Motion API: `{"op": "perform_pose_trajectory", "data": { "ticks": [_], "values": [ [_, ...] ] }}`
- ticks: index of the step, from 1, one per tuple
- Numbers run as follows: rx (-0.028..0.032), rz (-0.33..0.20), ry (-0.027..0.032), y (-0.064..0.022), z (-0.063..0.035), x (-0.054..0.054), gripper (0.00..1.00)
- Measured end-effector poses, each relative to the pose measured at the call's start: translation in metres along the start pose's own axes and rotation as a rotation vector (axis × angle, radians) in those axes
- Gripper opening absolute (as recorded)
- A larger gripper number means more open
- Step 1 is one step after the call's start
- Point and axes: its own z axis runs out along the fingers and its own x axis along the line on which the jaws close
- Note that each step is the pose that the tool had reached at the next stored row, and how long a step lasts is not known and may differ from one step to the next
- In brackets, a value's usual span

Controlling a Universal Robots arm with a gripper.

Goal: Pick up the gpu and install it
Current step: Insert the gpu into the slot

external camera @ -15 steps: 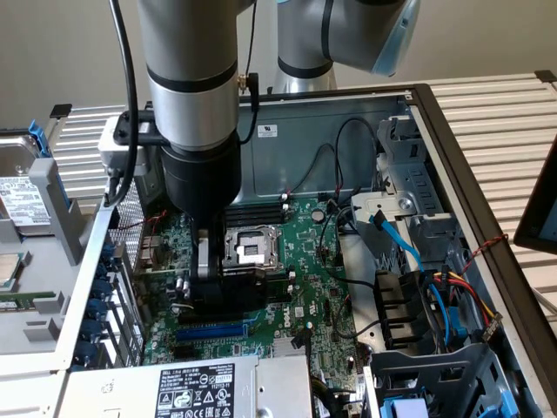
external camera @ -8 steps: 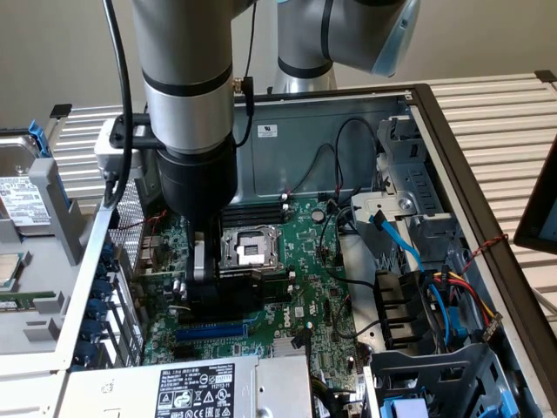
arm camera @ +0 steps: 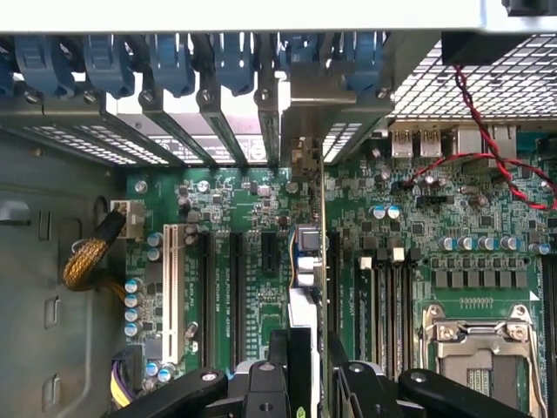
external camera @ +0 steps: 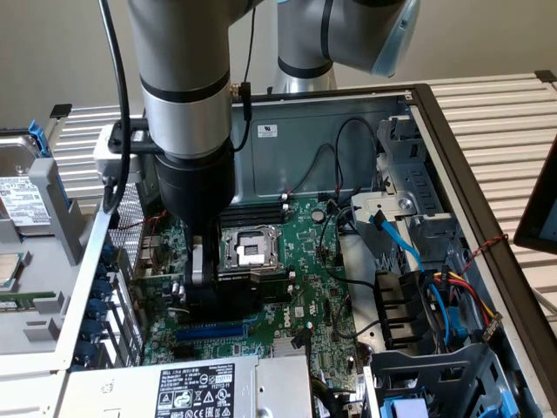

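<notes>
end effector | partly closed, clamping gpu | edge-on over motherboard

small unreadable print on the power supply label and the white case sticker

the gpu stood on edge in the gripper, over the motherboard, at the exterior view's left of the cpu socket.

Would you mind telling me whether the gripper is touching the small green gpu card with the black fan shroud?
Touching. In the wrist view the gripper clamps the gpu, seen edge-on, with a finger pressed against each side.
</notes>
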Motion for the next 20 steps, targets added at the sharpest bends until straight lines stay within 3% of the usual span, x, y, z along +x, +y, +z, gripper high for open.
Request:
{"op": "perform_pose_trajectory", "data": {
  "ticks": [20],
  "values": [
    [0.0,0.0,-0.0001,0.0027,0.0058,0.0025,0.27]
  ]
}}
